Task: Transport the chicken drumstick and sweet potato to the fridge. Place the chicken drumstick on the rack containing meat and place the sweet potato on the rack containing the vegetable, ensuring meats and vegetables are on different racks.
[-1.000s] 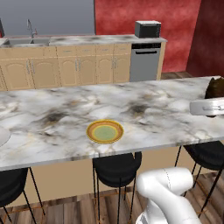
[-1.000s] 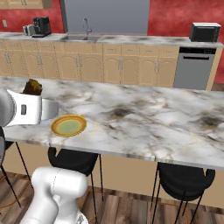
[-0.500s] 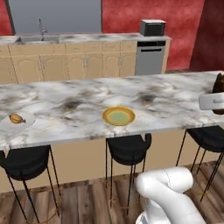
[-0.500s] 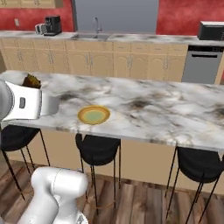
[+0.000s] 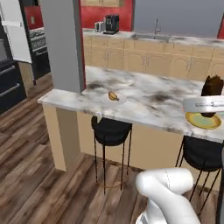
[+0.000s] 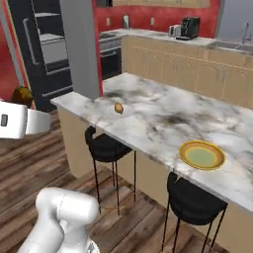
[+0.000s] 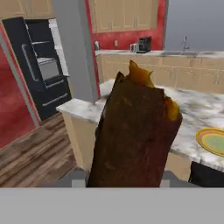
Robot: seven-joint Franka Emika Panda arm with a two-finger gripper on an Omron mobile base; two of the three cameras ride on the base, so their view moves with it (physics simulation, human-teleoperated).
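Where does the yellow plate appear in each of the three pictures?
Left base view: the yellow plate lies at the right, on the marble counter.
Right base view: lower right, near the counter's front edge.
Hand view: right edge, below middle.
Shared landmark: the black coffee machine on the back counter.

Home kitchen with a breakfast island

A marble-topped island (image 6: pixel 163 118) with black bar stools (image 5: pixel 110 131), tan cabinets (image 5: pixel 153 63), a sink (image 5: pixel 153 37), a coffee maker (image 6: pixel 190 27) and red walls (image 6: pixel 148 12) mark it.
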